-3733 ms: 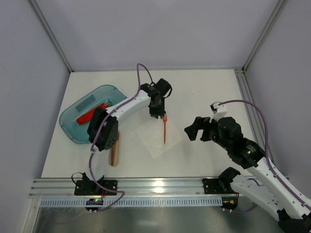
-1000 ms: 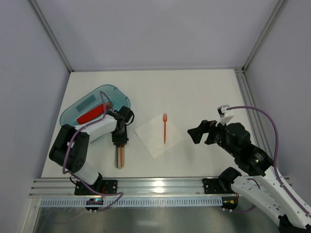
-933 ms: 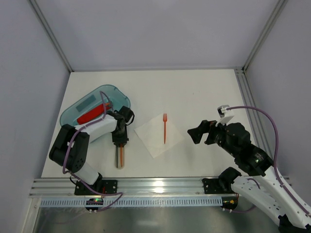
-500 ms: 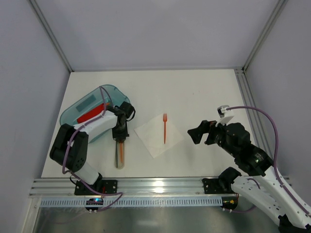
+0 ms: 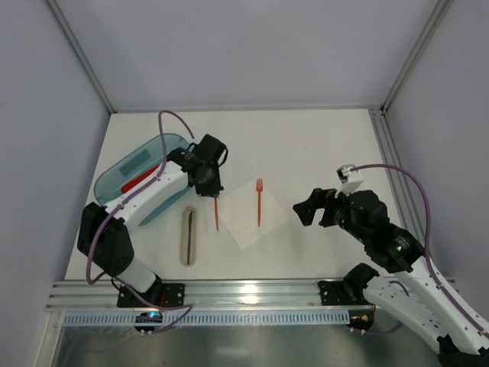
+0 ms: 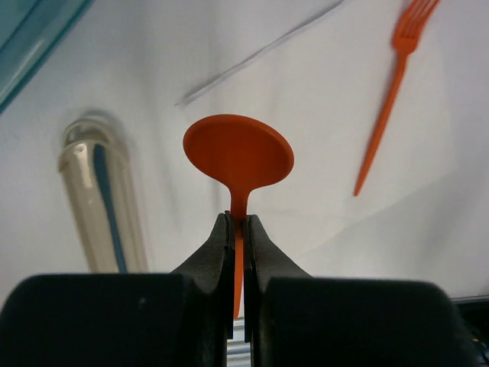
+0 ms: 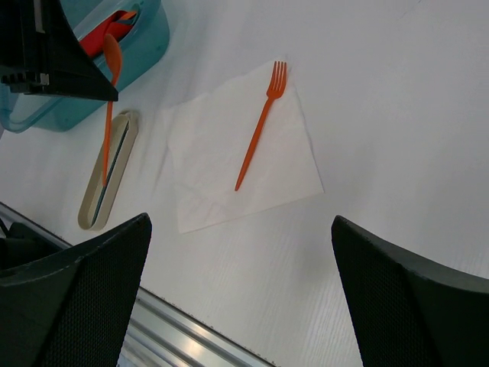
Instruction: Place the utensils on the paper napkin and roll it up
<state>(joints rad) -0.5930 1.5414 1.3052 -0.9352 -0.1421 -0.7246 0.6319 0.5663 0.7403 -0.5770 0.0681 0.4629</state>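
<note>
The left fingers (image 6: 216, 256) pinch the handle of a slim orange plastic spoon (image 6: 238, 149) at the left corner of the thin white paper napkin (image 5: 243, 228). An orange plastic fork (image 5: 259, 200) lies on it; the right fingers (image 7: 72, 306) gape empty.

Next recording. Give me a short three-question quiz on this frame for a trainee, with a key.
1. True or false: the orange fork lies on the paper napkin.
2. What does the left end effector grip? A) the orange spoon B) the orange fork C) the paper napkin
3. Fill in: the right end effector is empty and its jaws stand ____.

Key: 1 true; 2 A; 3 open.
</note>
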